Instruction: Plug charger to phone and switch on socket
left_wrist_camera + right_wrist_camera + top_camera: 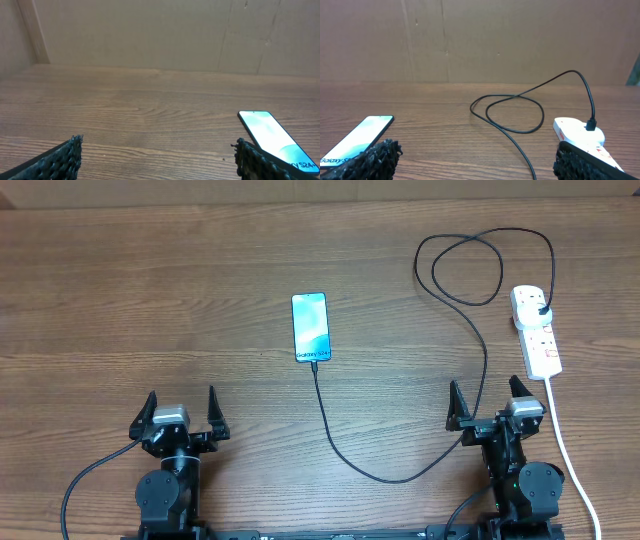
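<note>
- Idling at the near table edge, left gripper [181, 398] and right gripper [484, 387] both spread wide, empty.
- Charger [400, 480] looks joined to phone [310, 327] and socket [537, 332]; next, probably, the right arm presses the switch.

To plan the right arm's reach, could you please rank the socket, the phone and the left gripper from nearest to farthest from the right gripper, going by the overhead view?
From the right gripper:
1. socket: just ahead, slightly to its right.
2. phone: ahead and to its left, mid-table.
3. left gripper: far across, on the table's left side.
</note>
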You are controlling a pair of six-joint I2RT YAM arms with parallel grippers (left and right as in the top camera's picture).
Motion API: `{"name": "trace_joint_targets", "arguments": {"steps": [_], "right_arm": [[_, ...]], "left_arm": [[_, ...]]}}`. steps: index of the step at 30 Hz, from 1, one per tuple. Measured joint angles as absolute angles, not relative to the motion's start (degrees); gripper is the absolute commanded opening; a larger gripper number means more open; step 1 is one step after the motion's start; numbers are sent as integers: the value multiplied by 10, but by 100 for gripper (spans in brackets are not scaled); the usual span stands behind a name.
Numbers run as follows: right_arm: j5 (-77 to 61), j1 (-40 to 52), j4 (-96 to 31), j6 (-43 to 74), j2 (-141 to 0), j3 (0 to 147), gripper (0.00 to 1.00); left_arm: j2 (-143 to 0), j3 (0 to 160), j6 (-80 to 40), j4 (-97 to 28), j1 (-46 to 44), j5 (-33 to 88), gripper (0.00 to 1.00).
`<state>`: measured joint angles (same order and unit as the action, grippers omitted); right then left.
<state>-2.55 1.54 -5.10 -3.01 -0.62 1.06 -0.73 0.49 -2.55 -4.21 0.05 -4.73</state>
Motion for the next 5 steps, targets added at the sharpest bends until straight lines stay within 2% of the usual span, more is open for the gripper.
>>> {"name": "trace_joint_targets", "arguments": {"steps": [5], "right_arm": [[-26, 15, -51, -30, -6, 11, 100]], "left_arm": [[-7, 5, -25, -42, 1, -47, 100]]}}
